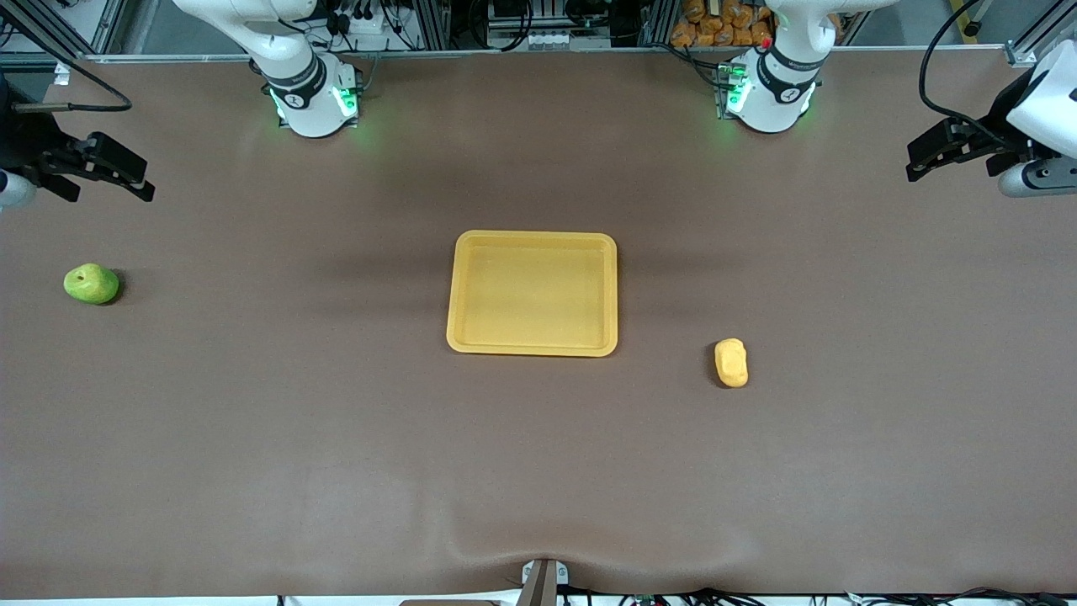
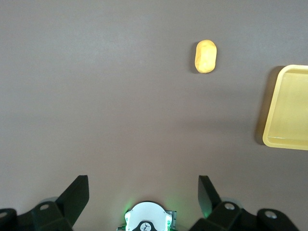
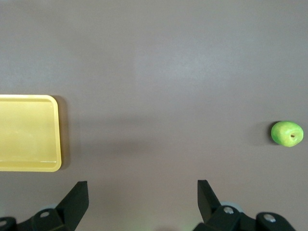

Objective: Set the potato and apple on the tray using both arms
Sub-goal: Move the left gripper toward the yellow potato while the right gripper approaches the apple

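1. Potato (image 1: 731,363): lies on the tabletop (image 1: 336,438), toward the left arm's end, at about 4 o'clock from the tray (image 1: 532,348) and slightly nearer the front camera. Its long axis runs roughly 12 to 6 o'clock in the front view, tilted slightly toward 11 and 5.
2. Apple (image 1: 91,284): sits at the right arm's end of the tabletop, at about 9 o'clock from the tray and well apart from it; its dark stem dimple faces upward.
3. Tray: lies flat at mid-tabletop, rim up, nothing in it, its edges square to the tabletop's edges.
4. Left pincer (image 1: 924,160): hangs over the left arm's end of the tabletop, fingers spread, holding nothing.
5. Right pincer (image 1: 135,178): hangs over the right arm's end, at about 1 o'clock from the apple, fingers spread, holding nothing.
6. Open room: bare brown tabletop surrounds the tray, potato and apple on every side.
7. Surface and room: the matte brown covering wrinkles slightly at the edge nearest the front camera; cables and metal framing line the edge by the arm bases.
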Robot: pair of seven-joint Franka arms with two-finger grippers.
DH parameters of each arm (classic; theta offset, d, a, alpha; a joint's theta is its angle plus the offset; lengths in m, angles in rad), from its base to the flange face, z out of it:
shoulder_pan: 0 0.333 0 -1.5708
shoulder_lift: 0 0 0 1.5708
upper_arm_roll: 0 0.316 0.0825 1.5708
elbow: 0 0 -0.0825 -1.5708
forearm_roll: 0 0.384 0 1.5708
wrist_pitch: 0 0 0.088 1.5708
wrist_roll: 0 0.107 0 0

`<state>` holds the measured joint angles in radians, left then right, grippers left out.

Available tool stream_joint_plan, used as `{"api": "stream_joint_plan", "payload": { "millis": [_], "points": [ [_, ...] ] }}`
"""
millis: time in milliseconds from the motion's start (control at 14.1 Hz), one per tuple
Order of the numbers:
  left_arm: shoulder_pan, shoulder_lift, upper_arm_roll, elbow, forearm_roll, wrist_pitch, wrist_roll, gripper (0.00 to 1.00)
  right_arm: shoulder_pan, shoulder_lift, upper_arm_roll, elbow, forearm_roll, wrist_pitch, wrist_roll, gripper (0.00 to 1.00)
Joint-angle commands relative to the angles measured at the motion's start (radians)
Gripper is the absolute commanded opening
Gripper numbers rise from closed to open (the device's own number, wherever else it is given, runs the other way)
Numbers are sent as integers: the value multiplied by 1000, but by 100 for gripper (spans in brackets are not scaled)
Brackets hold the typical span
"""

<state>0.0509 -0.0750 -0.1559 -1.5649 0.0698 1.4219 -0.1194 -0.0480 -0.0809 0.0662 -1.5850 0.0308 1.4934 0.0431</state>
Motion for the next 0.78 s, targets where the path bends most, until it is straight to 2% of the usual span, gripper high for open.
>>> {"api": "stream_joint_plan", "payload": {
  "millis": [0, 708],
  "points": [
    [0, 12, -1, 25, -18, -5, -2, 100, 11, -7, 0, 5, -56, 25, 1, 100],
    [-2, 18, -1, 23, -24, -5, -6, 100, 0, 45, -9, 20, -48, 11, 1, 100]
  ]
}}
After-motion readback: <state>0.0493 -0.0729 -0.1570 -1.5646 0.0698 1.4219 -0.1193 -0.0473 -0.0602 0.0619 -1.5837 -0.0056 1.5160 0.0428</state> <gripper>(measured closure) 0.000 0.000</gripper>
